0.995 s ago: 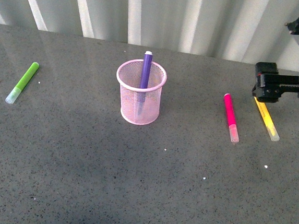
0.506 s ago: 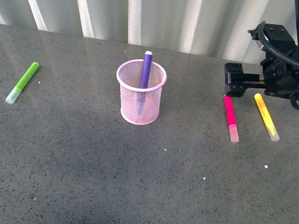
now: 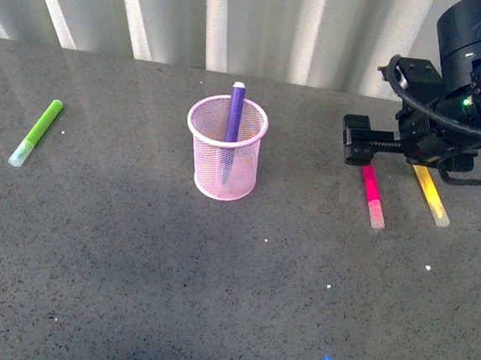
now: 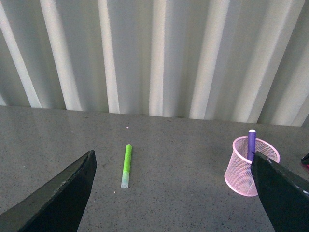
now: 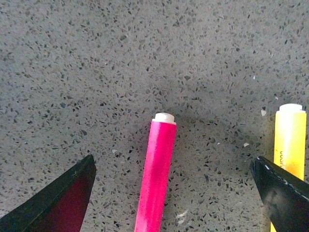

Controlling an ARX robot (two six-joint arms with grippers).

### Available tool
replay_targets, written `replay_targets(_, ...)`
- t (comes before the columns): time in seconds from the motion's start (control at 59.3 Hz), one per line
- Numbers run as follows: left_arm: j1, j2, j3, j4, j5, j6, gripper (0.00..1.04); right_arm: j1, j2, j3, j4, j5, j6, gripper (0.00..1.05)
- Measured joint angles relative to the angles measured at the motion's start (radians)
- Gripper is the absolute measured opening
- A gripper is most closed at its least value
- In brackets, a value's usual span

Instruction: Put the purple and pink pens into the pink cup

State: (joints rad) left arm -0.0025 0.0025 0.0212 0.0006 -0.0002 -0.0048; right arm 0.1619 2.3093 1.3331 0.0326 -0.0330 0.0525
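Right pincer [image 3: 353,141], front view, hangs released over the pink pen [image 3: 372,193], flat on the speckled grey surface [image 3: 213,296] near a yellow marker [image 3: 431,197]; the purple pen [image 3: 235,112] stands in the pink mesh cup [image 3: 223,168], clear room around. Left wrist view: left pincer [image 4: 172,155] released. Right wrist view: pen between spread fingers [image 5: 58,198]; marker print unreadable.

Front wide, left wrist low (cup [image 3: 246,168] [image 4: 239,176] shared)

Legible text, labels, numbers: none can be read. Yellow marker [image 5: 289,145], rightmost item in the scene: a short line of small dark print on the barrel's edge, too fine to read.
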Motion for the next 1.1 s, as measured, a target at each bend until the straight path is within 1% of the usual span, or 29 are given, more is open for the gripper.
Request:
replay_targets(0.742,0.0,0.0,0.0,0.0,0.0,0.0,0.98,0.019,0.068,0.043,-0.008,0.022,0.004,0.97)
replay_targets(0.793,0.0,0.0,0.0,0.0,0.0,0.0,0.98,0.019,0.068,0.043,-0.009,0.024,0.004,0.91)
replay_targets(0.877,0.0,0.0,0.0,0.0,0.0,0.0,0.98,0.023,0.07,0.043,-0.009,0.024,0.005,0.77)
replay_targets(0.911,0.0,0.0,0.0,0.0,0.0,0.0,0.98,0.024,0.07,0.043,-0.009,0.024,0.005,0.74)
replay_targets(0.995,0.0,0.0,0.0,0.0,0.0,0.0,0.98,0.028,0.07,0.043,-0.01,0.017,0.008,0.6)
replay_targets(1.029,0.0,0.0,0.0,0.0,0.0,0.0,0.98,0.029,0.07,0.043,-0.01,0.016,0.009,0.56)
replay_targets(1.096,0.0,0.0,0.0,0.0,0.0,0.0,0.98,0.031,0.071,0.045,-0.011,0.013,0.013,0.44)
